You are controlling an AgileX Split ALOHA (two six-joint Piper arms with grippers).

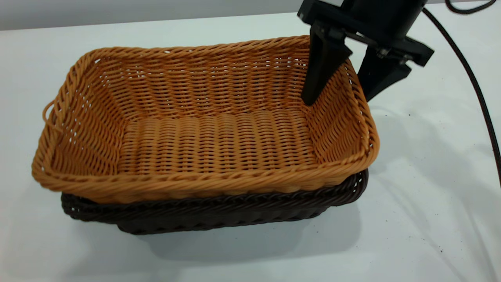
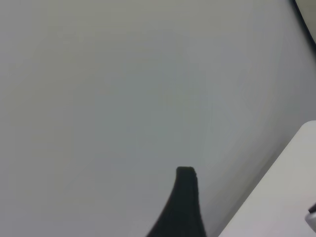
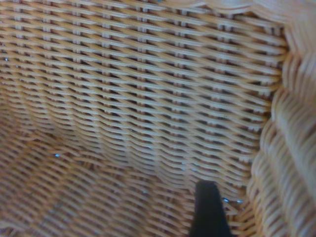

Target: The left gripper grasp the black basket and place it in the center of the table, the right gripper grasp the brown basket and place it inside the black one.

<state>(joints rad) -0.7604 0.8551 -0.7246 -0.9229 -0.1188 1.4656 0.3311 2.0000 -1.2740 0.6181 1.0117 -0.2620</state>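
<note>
The orange-tan woven wicker basket (image 1: pixel 203 129) sits nested inside the dark brown-black wicker basket (image 1: pixel 219 213) on my white worktop (image 1: pixel 430 196). My right pincer (image 1: pixel 339 98) straddles its right-hand wall, spread apart, one finger inside, one outside. The dark basket shows only its rim and lower side. My right wrist view shows tan weave and one dark fingertip; my left pincer's (image 2: pixel 185 207) grip I cannot tell, only one fingertip showing.
</note>
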